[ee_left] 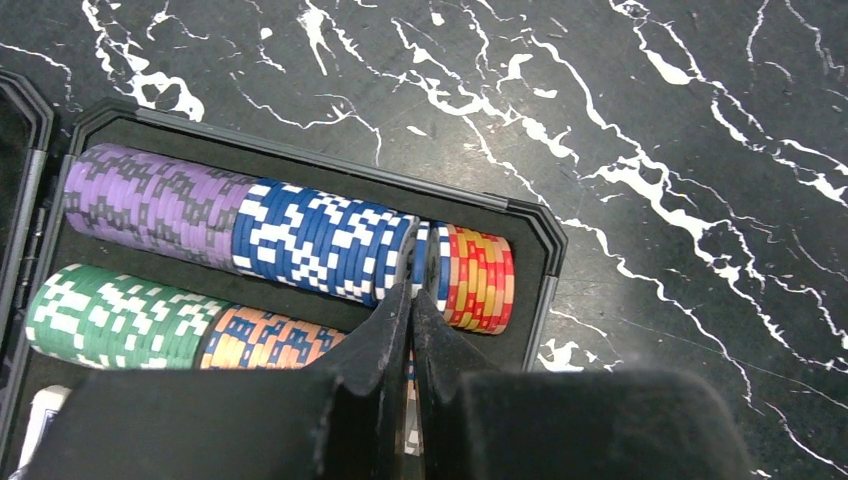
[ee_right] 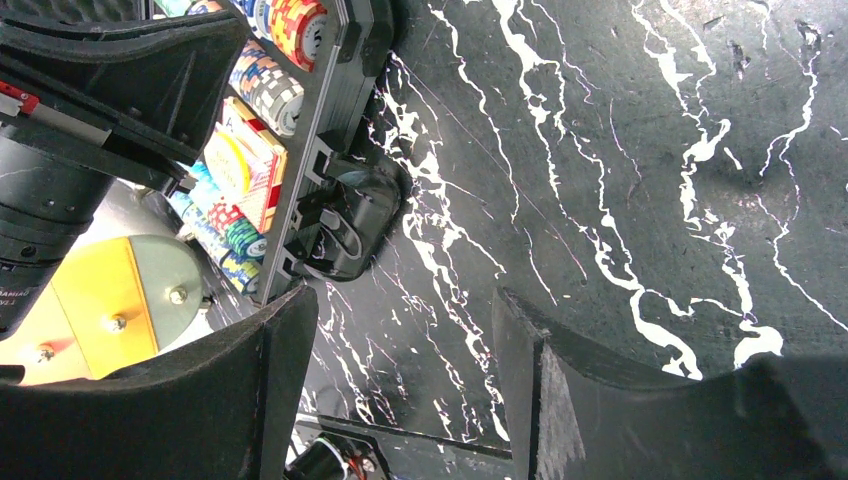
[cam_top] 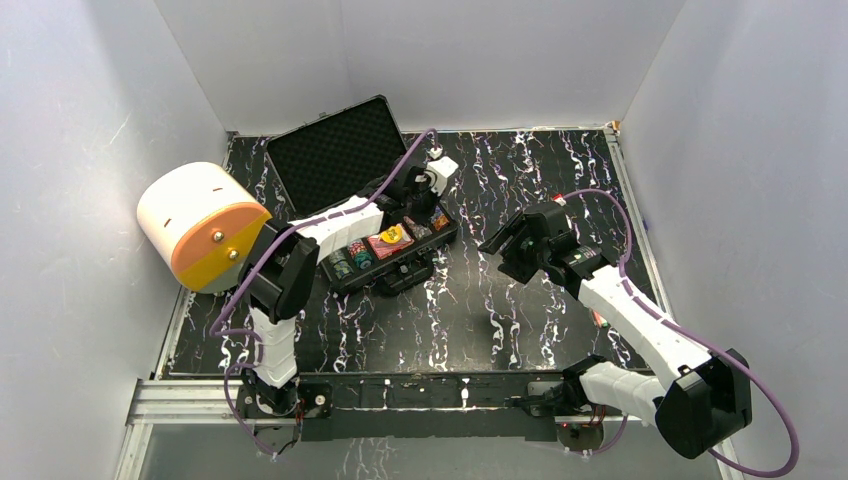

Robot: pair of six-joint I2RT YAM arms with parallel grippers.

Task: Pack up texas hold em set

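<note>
The left gripper [ee_left: 411,300] has its 2 matte black fingers pressed together, with nothing visible between them. Their tapered tips point down at the seam where the blue-and-white chips [ee_left: 320,242] meet the red-and-yellow chips [ee_left: 480,280]; whether the tips touch a chip cannot be told. These discs stand on edge in 1 row with the purple chips [ee_left: 150,205], ribbed like a roll of coins. A 2nd row beside it holds green chips [ee_left: 110,320] and orange chips [ee_left: 262,340]. All sit in the tray of the case [ee_left: 330,168], a black hard-shell rectangle with chamfered corners and a raised rim. From above, the case lies open at the far left-centre of the table [cam_top: 520,300], its lid [cam_top: 335,155] opened back and lined with dimpled foam.

The right gripper [ee_right: 405,385] hangs with its 2 broad, felt-like fingers spread apart and empty above the black, white-veined marble-pattern tabletop, off to the right of the case. Its camera sees the case's moulded handle [ee_right: 350,215] and a round yellow button [ee_right: 228,165] lying on the red card deck [ee_right: 265,190]. A smooth white cylinder [cam_top: 200,225] with an orange end cap sits at the table's left edge.
</note>
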